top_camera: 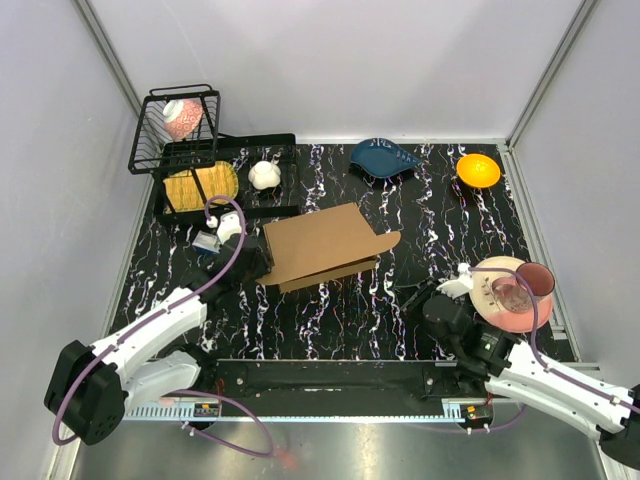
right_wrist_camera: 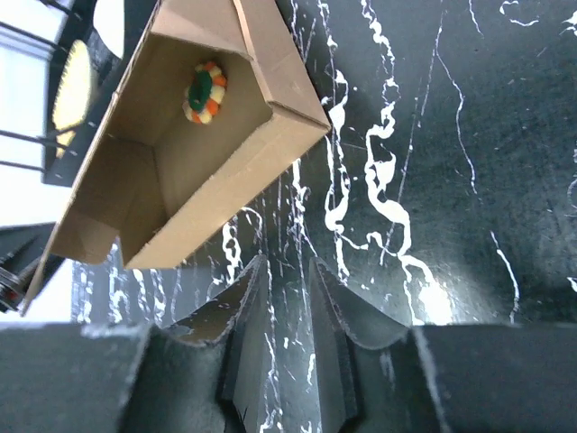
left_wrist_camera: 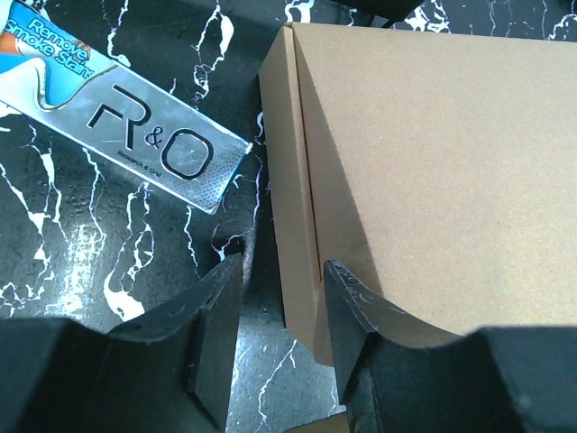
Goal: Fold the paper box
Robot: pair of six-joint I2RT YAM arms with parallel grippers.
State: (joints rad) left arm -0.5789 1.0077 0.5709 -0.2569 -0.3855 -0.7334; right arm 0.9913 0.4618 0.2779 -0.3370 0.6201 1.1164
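Observation:
The paper box is a brown cardboard box in the middle of the table, its lid lying low over it and a tab sticking out on the right. My left gripper is at the box's left end. In the left wrist view the box's left wall corner stands between the spread fingers of the left gripper, with a gap to the left finger. My right gripper is right of the box, apart from it; its jaws stand narrowly apart and empty. That view looks into the box, where a small orange, green and white toy lies.
A flat packet marked R&O lies left of the box. A black wire basket, a yellow plate and a white object are at the back left. A blue dish, an orange bowl and a pink plate with a cup are on the right.

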